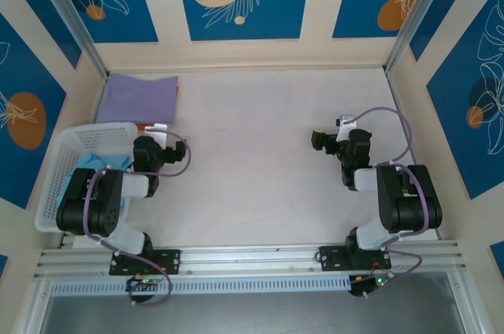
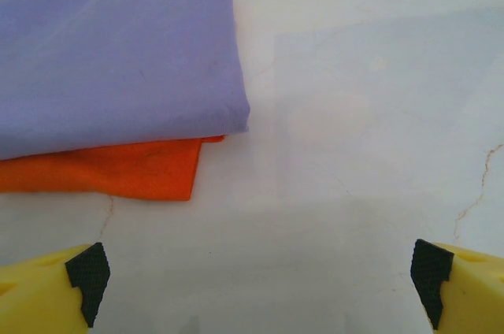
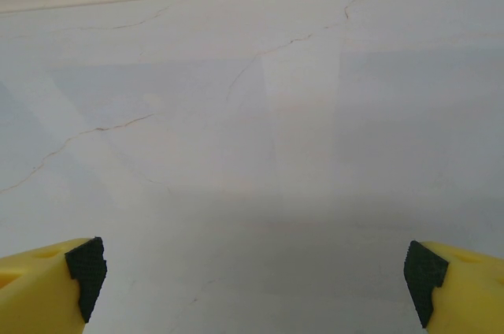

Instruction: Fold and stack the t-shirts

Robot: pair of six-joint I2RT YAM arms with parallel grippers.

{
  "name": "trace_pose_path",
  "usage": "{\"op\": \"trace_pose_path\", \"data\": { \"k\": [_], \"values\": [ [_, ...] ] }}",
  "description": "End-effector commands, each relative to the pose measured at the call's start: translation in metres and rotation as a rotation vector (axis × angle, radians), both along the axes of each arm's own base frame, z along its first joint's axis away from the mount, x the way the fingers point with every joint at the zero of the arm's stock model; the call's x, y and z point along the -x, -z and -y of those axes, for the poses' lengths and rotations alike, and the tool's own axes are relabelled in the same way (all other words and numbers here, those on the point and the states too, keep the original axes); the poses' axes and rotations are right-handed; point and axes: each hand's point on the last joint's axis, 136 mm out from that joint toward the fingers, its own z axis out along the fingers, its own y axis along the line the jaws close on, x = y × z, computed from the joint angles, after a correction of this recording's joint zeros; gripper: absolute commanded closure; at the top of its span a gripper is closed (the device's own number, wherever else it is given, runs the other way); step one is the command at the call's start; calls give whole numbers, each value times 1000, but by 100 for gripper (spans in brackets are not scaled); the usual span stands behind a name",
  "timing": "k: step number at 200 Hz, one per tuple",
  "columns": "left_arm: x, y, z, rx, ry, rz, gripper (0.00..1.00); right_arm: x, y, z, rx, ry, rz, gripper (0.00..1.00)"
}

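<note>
Now the left tool is wide open and holds nothing. It hangs over the bare bench, near the folded lavender t-shirt at the far left corner. That shirt lies on top of an orange cloth. The sky-blue t-shirt sits bunched in the white basket at the left edge. The right tool is wide open too, with nothing in it, over the bench's right side.
</note>
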Motion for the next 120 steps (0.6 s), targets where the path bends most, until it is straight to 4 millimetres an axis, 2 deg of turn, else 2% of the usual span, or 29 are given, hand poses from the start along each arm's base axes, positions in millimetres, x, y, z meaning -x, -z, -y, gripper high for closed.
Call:
{"op": "trace_pose_path", "data": {
  "k": [1,44,61,79,94,110,120],
  "values": [
    [-6,-11,1,1,20,30,0,-3,-5,1,-1,2,21,1],
    [-6,-11,0,1,17,33,0,-3,-7,1,4,9,25,1],
    [-9,-19,-5,-28,-39,13,0,-7,-23,5,40,60,19,1],
    [-17,-46,-13,-80,-117,-72,0,-10,-50,4,90,77,-41,1],
    [-24,-74,-19,-23,-199,-134,0,-7,-80,-4,134,57,3,1],
    [-38,-115,-7,40,-165,-135,0,2,-118,-10,109,59,64,1],
    [-42,-146,-3,81,-153,-71,0,9,-138,-7,19,114,61,1]
  ]
}}
